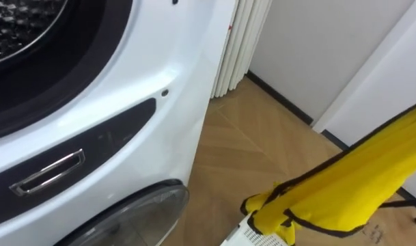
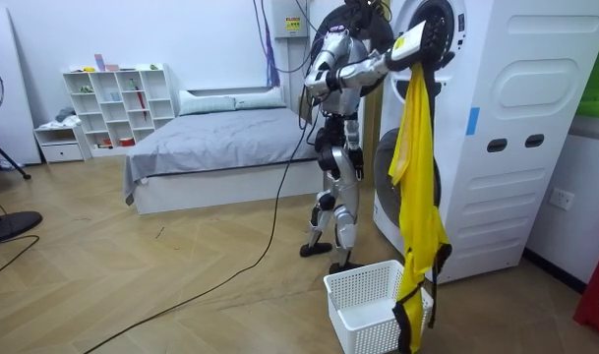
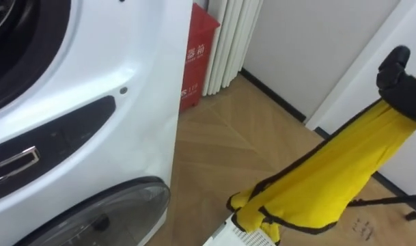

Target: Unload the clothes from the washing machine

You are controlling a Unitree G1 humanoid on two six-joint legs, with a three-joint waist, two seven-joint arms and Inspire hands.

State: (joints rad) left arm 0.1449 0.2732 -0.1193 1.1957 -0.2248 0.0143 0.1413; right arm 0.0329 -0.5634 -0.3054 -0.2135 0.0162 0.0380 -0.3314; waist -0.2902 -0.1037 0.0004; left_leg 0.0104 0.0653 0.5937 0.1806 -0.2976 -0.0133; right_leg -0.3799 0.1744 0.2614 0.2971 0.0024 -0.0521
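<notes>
A: What is seen largest?

B: The white washing machine (image 2: 506, 147) is seen at three o'clock in the room view, and the robot is stood directly before it. In the eye views its front is spread from nine to twelve o'clock. The dark drum opening (image 1: 30, 27) is seen at eleven o'clock and a round glass door (image 1: 136, 215) at seven o'clock.

A: And elsewhere in the room?

B: A grey-covered bed (image 2: 210, 143) is placed at ten o'clock in the room view. A white shelf unit (image 2: 117, 98) is set beyond it, nearer nine o'clock.

A: Where is the clothing?

B: A yellow garment (image 3: 330, 181) with dark edging is held outside the drum, stretched from two o'clock down to six o'clock in the right eye view. In the room view it is hung full length in front of the machine. Its lower end is seen at the rim of a white basket (image 2: 363, 300), which is set on the wooden floor (image 2: 132, 275) at five o'clock. Whether that end lies inside the basket cannot be told.

A: Anything smaller?

B: A red box (image 3: 197, 61) is seen at twelve o'clock, just beside the machine.

A: And the hand?

B: The right hand (image 3: 399, 75) is clenched round the garment's top end and held high beside the upper drum.
</notes>
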